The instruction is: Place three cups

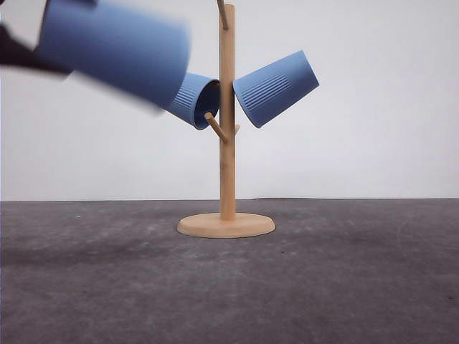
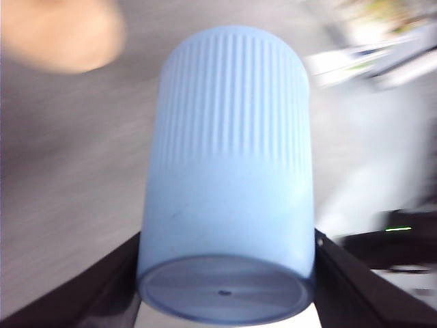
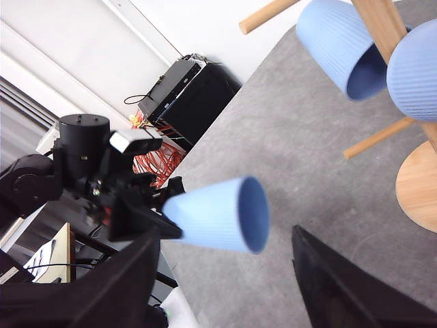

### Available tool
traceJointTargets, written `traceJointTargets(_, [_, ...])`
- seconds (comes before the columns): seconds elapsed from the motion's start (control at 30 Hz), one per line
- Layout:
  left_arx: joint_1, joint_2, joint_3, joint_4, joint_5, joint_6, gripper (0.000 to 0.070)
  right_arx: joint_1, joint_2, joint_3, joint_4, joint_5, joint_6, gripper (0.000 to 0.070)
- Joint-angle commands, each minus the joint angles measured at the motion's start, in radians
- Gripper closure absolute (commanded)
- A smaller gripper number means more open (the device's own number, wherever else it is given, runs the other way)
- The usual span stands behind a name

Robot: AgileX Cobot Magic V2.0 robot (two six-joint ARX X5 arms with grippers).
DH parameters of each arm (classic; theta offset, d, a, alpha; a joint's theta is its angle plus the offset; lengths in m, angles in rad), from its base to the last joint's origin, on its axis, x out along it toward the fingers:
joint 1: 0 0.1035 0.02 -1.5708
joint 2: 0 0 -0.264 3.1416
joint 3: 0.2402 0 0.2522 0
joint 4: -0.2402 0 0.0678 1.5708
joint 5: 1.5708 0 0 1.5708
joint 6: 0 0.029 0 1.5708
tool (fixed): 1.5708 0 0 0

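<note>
Cups: two on stand, one in left gripper.

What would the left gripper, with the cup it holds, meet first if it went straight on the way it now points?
Probably the left-hand hung cup on the wooden peg stand. In the front view the held cup, clamped by the left gripper, aims its mouth toward it. Depth is unclear, so it might pass beside.
</note>
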Motion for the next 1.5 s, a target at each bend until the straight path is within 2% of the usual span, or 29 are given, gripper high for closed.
traceJointTargets(0.0, [-0.016, 0.005, 0.037, -0.034, -0.124, 0.111, 0.0340, 0.002, 0.006, 0.019, 0.008, -0.002, -0.015, 0.0314])
traceJointTargets(0.1, [-0.053, 0.005, 0.066, -0.065, -0.245, 0.098, 0.0339, 0.002, 0.006, 0.019, 0.008, -0.001, -0.016, 0.0314])
traceJointTargets(0.4, [-0.227, 0.013, 0.127, -0.060, -0.495, -0.046, 0.0334, 0.002, 0.006, 0.019, 0.008, 0.001, -0.025, 0.0314])
traceJointTargets(0.6, [-0.311, 0.066, 0.131, 0.003, -0.560, -0.174, 0.0333, 0.002, 0.006, 0.019, 0.003, 0.003, -0.031, 0.0314])
traceJointTargets(0.7, [-0.337, 0.104, 0.131, 0.058, -0.573, -0.218, 0.0333, 0.002, 0.006, 0.019, -0.026, 0.038, -0.040, 0.0314])
traceJointTargets(0.87, [-0.367, 0.164, 0.163, 0.081, -0.652, -0.234, 0.0333, 0.001, 0.006, 0.019, -0.137, 0.140, -0.115, 0.0317])
traceJointTargets(1.1, [-0.400, 0.250, 0.262, 0.079, -0.695, -0.232, 0.0334, -0.015, 0.006, 0.019, -0.271, 0.279, -0.229, 0.0317])
traceJointTargets(1.47, [-0.450, 0.441, 0.419, 0.045, -0.804, -0.226, 0.0335, -0.031, 0.006, 0.019, -0.283, 0.303, -0.254, 0.0317])
